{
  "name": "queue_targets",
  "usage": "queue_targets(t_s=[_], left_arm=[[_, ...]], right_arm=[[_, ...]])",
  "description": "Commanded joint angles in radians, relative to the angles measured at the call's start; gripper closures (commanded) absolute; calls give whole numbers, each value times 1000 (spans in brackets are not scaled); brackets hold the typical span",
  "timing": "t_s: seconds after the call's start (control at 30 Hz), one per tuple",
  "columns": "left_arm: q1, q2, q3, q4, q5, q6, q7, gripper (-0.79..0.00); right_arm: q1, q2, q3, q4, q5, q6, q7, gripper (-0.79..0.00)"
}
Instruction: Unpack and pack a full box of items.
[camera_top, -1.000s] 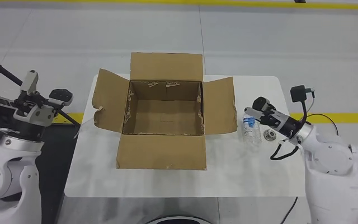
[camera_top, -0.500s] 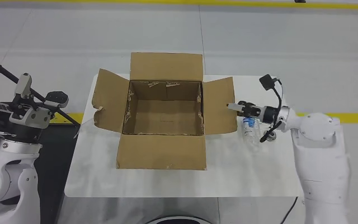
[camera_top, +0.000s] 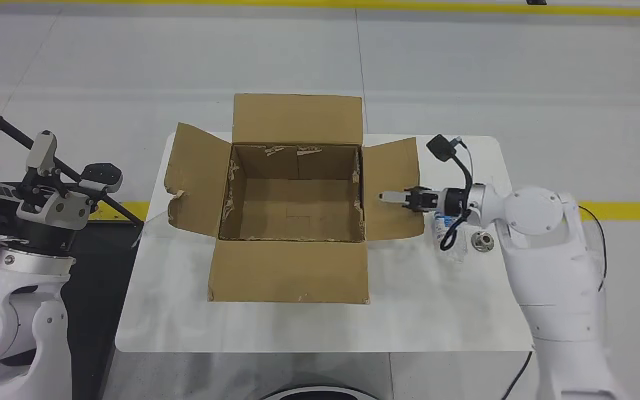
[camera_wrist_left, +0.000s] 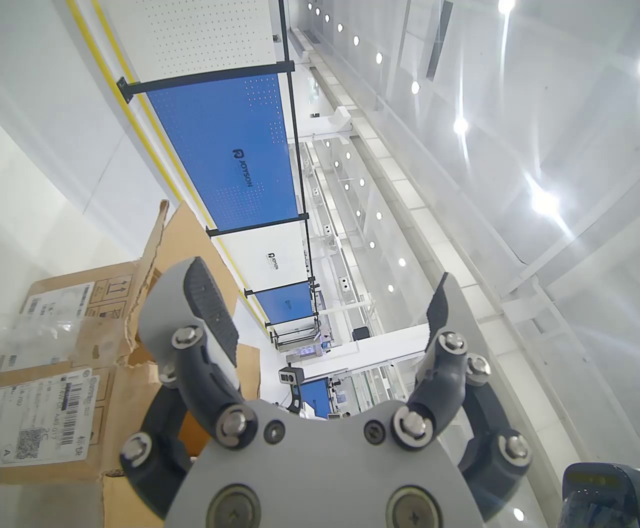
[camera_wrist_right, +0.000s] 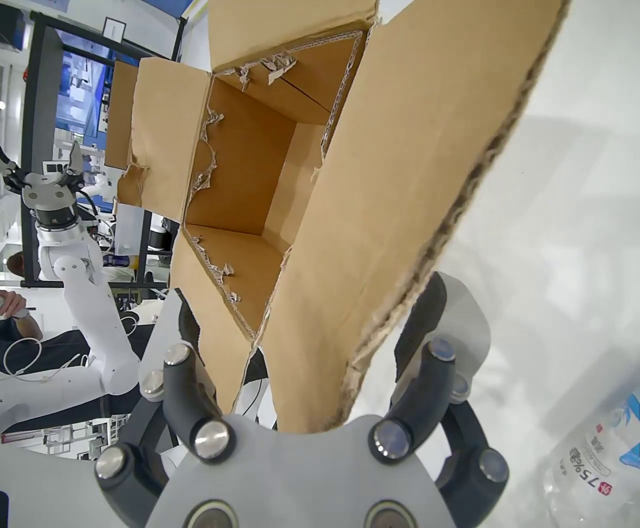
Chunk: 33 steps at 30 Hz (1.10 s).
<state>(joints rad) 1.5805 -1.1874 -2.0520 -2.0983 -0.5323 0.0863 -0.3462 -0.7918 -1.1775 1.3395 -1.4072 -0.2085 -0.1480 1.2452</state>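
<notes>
Two released: left end effector (camera_wrist_left: 320, 285) aside — right end effector (camera_wrist_right: 310, 305) straddling box flap (camera_wrist_right: 425, 125).

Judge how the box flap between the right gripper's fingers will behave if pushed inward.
The flap is thin corrugated cardboard, so probably light, hinging easily at its crease. The cardboard box looks empty, so a firm push may slide it. Its torn edges hint it could crumple.
</notes>
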Motion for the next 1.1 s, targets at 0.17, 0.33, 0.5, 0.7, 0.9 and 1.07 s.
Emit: queue_targets(t_s=[0.17,0.33,0.5,0.7,0.9,1.07], left_arm=[[0,0,0,0,0,0,0,-785],[0,0,0,0,0,0,0,-785],[0,0,0,0,0,0,0,-785],[0,0,0,0,0,0,0,-785],[0,0,0,0,0,0,0,-785],[0,0,0,0,0,0,0,-785]], right_arm=[[20,0,-47,12,-1,6,-17,-785],[30,3,-67,18,-2,7,-25,-785],[7,18,-25,-23,-28,18,-52,-785],[-109,54,107,-172,-142,57,-92,-785],[-248,82,185,-308,-353,162,-100,-785],[-306,94,192,-332,-487,224,-94,-785]])
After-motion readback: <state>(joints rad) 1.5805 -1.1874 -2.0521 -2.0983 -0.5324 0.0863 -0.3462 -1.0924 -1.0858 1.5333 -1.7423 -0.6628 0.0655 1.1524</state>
